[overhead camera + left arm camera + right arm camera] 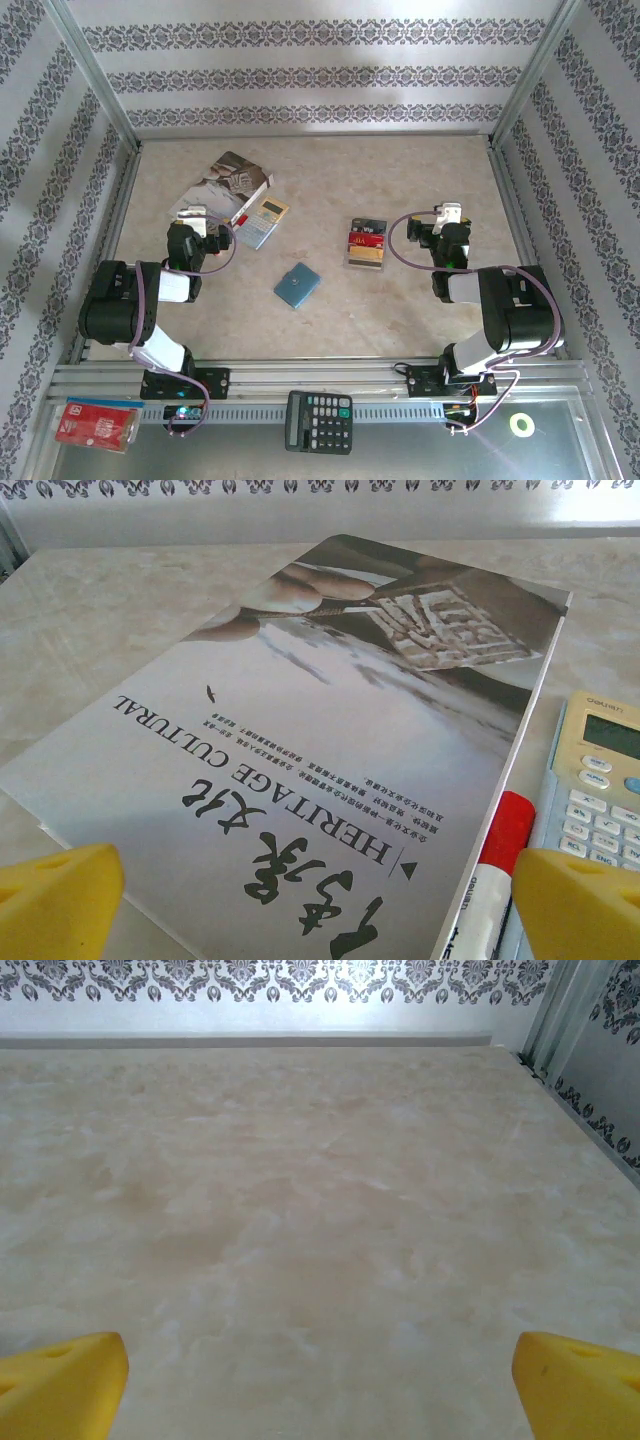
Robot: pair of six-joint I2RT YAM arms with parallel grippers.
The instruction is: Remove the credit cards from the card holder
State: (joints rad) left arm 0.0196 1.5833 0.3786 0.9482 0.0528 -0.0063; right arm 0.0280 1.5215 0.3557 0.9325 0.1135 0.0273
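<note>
Beige marbled counter (400,180), patterned paper walls around. Toward far left corner: left tool (320,905), released, yellow fingertips (55,900) spread wide over Cultural Heritage book (330,730). Red marker (505,830) along book's right edge, silver-gold calculator (600,780) just beside. Mid-counter: blue card holder (297,285), lying flat, folded shut. Right of it and apart: credit cards (366,243), black, red and tan, overlapping. Near right edge: right tool (320,1380), released, jaws wide above bare counter.

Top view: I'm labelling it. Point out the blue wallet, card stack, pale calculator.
Small blue wallet (297,285), top view, cover centre.
Red-black-tan card stack (366,243), top view, middle.
Silver-gold pocket calculator (262,226), top view, keypad.
</note>
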